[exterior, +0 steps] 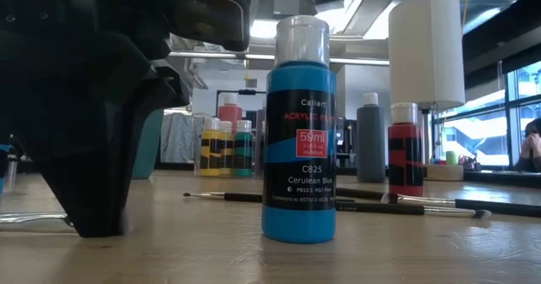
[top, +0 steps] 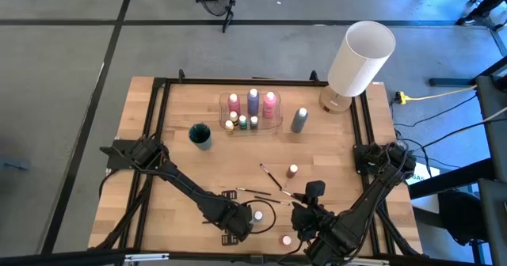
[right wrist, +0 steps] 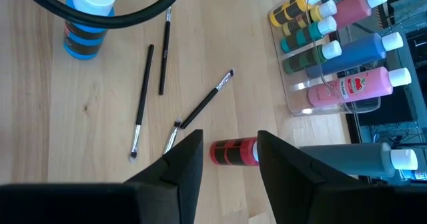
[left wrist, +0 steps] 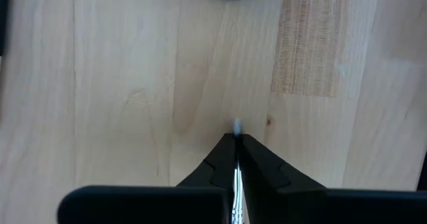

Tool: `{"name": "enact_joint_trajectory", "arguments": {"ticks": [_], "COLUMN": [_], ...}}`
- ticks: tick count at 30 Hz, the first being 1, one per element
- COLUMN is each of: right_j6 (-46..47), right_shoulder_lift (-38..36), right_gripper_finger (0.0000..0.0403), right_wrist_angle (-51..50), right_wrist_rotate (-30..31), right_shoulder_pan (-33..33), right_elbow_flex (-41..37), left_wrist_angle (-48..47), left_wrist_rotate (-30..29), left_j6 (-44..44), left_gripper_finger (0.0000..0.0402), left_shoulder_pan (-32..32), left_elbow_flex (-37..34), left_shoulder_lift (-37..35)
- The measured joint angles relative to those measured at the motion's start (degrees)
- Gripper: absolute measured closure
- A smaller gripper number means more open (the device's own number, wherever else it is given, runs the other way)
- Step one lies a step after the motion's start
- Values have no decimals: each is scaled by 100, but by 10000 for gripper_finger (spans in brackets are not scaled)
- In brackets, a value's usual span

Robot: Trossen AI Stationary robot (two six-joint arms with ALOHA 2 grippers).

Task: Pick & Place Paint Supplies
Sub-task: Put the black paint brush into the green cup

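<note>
My left gripper (top: pixel 240 221) stands at the table's near edge, fingers down on the wood and shut on a thin paintbrush (left wrist: pixel 235 177). Just right of it stands a blue white-capped paint bottle (top: pixel 257 216) (exterior: pixel 297 132). My right gripper (right wrist: pixel 230 159) hovers open above a small red bottle (right wrist: pixel 233 151) (top: pixel 293 171), touching nothing. Four loose brushes (right wrist: pixel 142 101) lie on the wood between the two bottles. A clear tray (top: pixel 277 123) at the far middle holds several bottles. My left gripper pinches the paintbrush between its two shut fingers. A silvery stretch of the brush (left wrist: pixel 235 184) runs along the seam, and its pale tip (left wrist: pixel 236 125) sticks out just past the fingertips. The fingers come from above, pointing steeply down. Whether the brush is clear of the table, I cannot tell.
A grey bottle (top: pixel 299 119) stands right of the tray and a teal cup (top: pixel 200 134) left of it. A big white lamp (top: pixel 360 56) stands at the far right corner. Another small red bottle (top: pixel 287 240) sits at the near edge beside the right arm.
</note>
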Motion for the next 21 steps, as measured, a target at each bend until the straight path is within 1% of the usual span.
{"name": "enact_joint_trajectory", "arguments": {"ticks": [21], "right_j6": [-2], "right_shoulder_lift": [0], "right_gripper_finger": [259], "right_wrist_angle": [-2], "right_wrist_rotate": [2], "right_shoulder_pan": [0], "right_elbow_flex": [0], "left_wrist_angle": [15], "left_wrist_rotate": [22], "left_j6": [-61], "left_gripper_finger": [398], "left_shoulder_pan": [-7], "left_elbow_flex": [0], "left_shoulder_lift": [0]}}
